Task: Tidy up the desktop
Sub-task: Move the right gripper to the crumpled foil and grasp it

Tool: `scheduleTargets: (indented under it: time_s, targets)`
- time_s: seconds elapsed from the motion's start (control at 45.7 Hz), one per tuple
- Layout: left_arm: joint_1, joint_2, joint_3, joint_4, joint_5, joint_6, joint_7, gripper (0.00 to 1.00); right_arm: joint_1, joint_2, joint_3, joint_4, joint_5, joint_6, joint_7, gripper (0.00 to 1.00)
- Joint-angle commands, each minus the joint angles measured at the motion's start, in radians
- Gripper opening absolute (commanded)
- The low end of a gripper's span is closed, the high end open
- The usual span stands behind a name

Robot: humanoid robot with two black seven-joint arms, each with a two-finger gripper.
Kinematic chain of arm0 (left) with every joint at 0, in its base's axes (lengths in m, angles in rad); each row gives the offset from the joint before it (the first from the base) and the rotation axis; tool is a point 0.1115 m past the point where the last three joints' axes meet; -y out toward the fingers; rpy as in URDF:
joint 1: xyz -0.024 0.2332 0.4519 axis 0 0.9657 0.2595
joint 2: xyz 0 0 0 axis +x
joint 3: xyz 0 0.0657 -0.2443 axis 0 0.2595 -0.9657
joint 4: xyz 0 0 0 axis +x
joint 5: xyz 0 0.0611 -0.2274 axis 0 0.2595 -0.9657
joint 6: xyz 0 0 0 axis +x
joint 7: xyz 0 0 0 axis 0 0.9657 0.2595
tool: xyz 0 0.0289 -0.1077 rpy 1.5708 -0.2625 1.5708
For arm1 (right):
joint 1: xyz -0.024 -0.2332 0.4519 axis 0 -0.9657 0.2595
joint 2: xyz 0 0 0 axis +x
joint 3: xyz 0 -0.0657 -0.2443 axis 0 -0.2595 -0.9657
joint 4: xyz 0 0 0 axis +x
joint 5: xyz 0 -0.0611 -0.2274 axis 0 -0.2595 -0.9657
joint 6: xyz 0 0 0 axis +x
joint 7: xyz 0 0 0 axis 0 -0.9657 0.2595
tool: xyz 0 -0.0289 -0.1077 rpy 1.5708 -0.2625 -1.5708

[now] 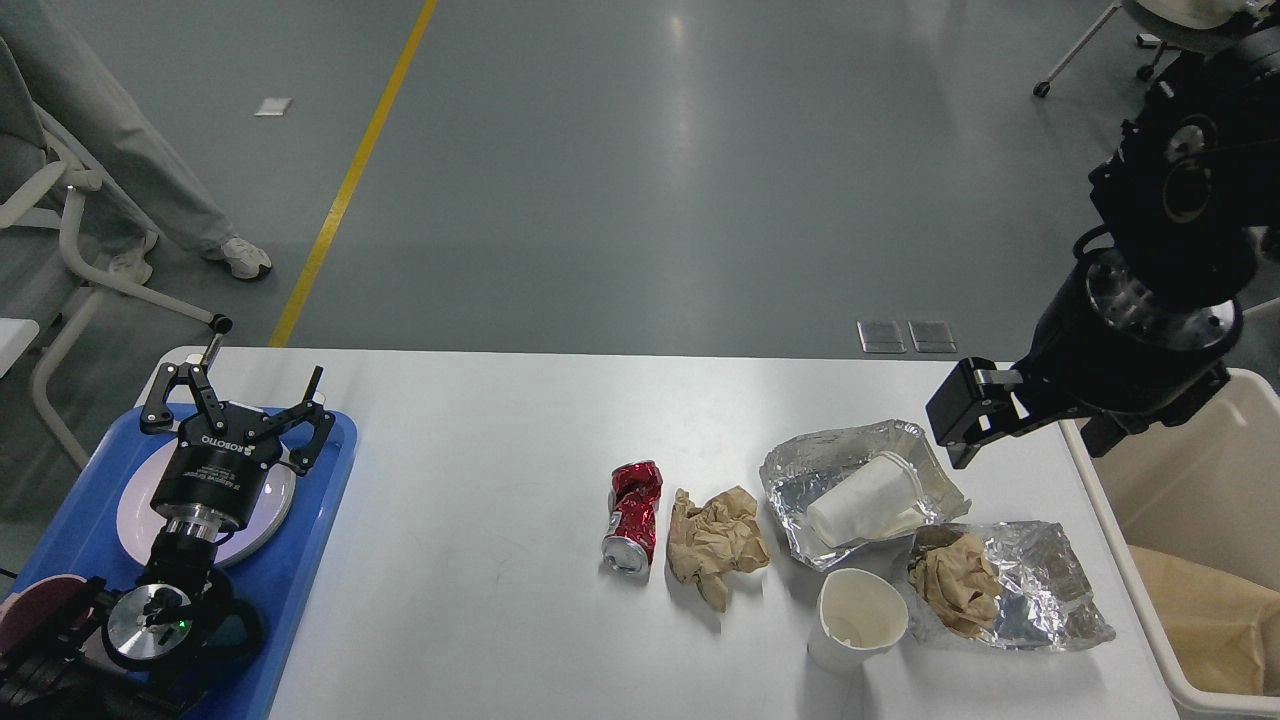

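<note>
The white desktop (480, 470) carries litter right of its middle: a crushed red can (632, 517), a crumpled brown paper (716, 543), a foil sheet (800, 470) with a white paper cup (865, 497) lying on it, an upright paper cup (860, 620), and a second foil sheet (1050, 590) holding a brown paper wad (955, 583). My right gripper (965, 420) hangs above the table's right end, just right of the first foil; its fingers are spread wide open. My left gripper (237, 397) stands open over the blue tray, holding nothing.
A blue tray (300, 570) at the left edge holds a white plate (135, 510) and a dark red dish (35, 605). A beige bin (1150, 610) with brown paper (1215, 610) inside stands off the right edge. Chairs and a person's legs are beyond the table.
</note>
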Motion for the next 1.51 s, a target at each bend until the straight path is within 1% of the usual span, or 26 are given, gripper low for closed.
scheduleTargets:
  time_s: [0.0, 0.066, 0.131, 0.241, 0.416, 0.459, 0.547, 0.656, 0.722, 0.81, 0.941, 1.028, 1.094, 1.203, 1.269, 1.313, 1.335, 1.357, 1.378, 1.4, 1.422, 1.488]
  targets:
    - [0.000, 0.000, 0.000, 0.000, 0.000, -0.002, 0.000, 0.96, -0.065, -0.001, 0.083, -0.018, 0.001, 0.002, 0.001, 1.00]
    - [-0.001, 0.000, 0.000, 0.000, 0.000, -0.003, 0.000, 0.96, -0.138, 0.002, 0.126, -0.024, -0.003, -0.021, -0.001, 1.00]
    - [0.000, 0.000, 0.000, 0.000, 0.000, -0.003, 0.000, 0.96, -0.204, 0.008, 0.178, -0.024, -0.008, -0.065, -0.002, 1.00]
    - [0.000, 0.000, 0.000, 0.000, 0.000, -0.003, 0.000, 0.96, -0.321, 0.017, 0.261, -0.025, -0.020, -0.157, -0.005, 1.00]
    - [0.000, 0.000, 0.000, 0.000, 0.000, -0.003, 0.000, 0.96, -0.494, 0.062, 0.296, -0.061, -0.076, -0.318, -0.008, 1.00]
    - [-0.001, 0.000, 0.000, 0.000, 0.000, -0.003, 0.000, 0.96, -0.540, 0.085, 0.296, -0.071, -0.092, -0.369, -0.019, 1.00]
    - [0.000, 0.000, 0.000, 0.000, 0.000, -0.003, 0.000, 0.96, -0.608, 0.102, 0.317, -0.078, -0.103, -0.424, -0.065, 1.00]
    - [0.000, 0.000, 0.000, 0.000, 0.000, -0.003, 0.000, 0.96, -0.683, 0.132, 0.365, -0.099, -0.105, -0.461, -0.099, 1.00]
    - [0.000, 0.000, 0.000, 0.000, 0.000, -0.003, 0.000, 0.96, -0.715, 0.146, 0.370, -0.122, -0.105, -0.498, -0.104, 0.98]
    - [0.000, 0.000, 0.000, 0.000, 0.000, -0.003, 0.000, 0.96, -0.769, 0.169, 0.364, -0.156, -0.106, -0.539, -0.105, 0.98]
    - [-0.001, 0.000, 0.000, 0.000, 0.000, -0.003, 0.000, 0.96, -0.838, 0.198, 0.359, -0.214, -0.129, -0.551, -0.108, 0.98]
    - [0.000, 0.000, 0.000, 0.000, 0.000, -0.005, 0.000, 0.96, -0.910, 0.238, 0.357, -0.283, -0.143, -0.561, -0.128, 0.95]
    - [0.000, 0.000, 0.000, 0.000, 0.000, -0.005, 0.000, 0.96, -0.944, 0.241, 0.353, -0.311, -0.143, -0.577, -0.147, 0.93]
    - [0.000, 0.000, 0.000, 0.000, 0.000, -0.005, 0.000, 0.96, -0.950, 0.241, 0.345, -0.314, -0.143, -0.600, -0.154, 0.85]
    - [-0.001, 0.000, 0.000, 0.000, 0.000, -0.005, 0.000, 0.96, -0.950, 0.241, 0.334, -0.314, -0.143, -0.600, -0.154, 0.74]
    - [-0.001, 0.000, 0.000, 0.000, 0.000, -0.005, 0.000, 0.96, -0.950, 0.241, 0.328, -0.314, -0.142, -0.593, -0.156, 0.56]
    - [-0.001, 0.000, 0.000, 0.000, 0.000, -0.005, 0.000, 0.96, -0.950, 0.241, 0.325, -0.314, -0.142, -0.585, -0.156, 0.43]
    - [0.000, 0.000, 0.000, 0.000, 0.000, -0.005, 0.000, 0.96, -0.950, 0.241, 0.322, -0.312, -0.142, -0.579, -0.159, 0.27]
    - [0.000, 0.000, 0.000, 0.000, 0.000, -0.005, 0.000, 0.96, -0.952, 0.241, 0.319, -0.311, -0.142, -0.574, -0.163, 0.14]
    - [0.000, 0.000, 0.000, 0.000, 0.000, -0.005, 0.000, 0.96, -0.952, 0.240, 0.316, -0.311, -0.142, -0.570, -0.170, 0.04]
    - [-0.001, 0.000, 0.000, 0.000, 0.000, -0.005, 0.000, 0.96, -0.952, 0.240, 0.313, -0.311, -0.142, -0.562, -0.174, 0.00]
    - [-0.001, 0.000, 0.000, 0.000, 0.000, -0.005, 0.000, 0.96, -0.956, 0.240, 0.311, -0.311, -0.142, -0.551, -0.179, 0.00]
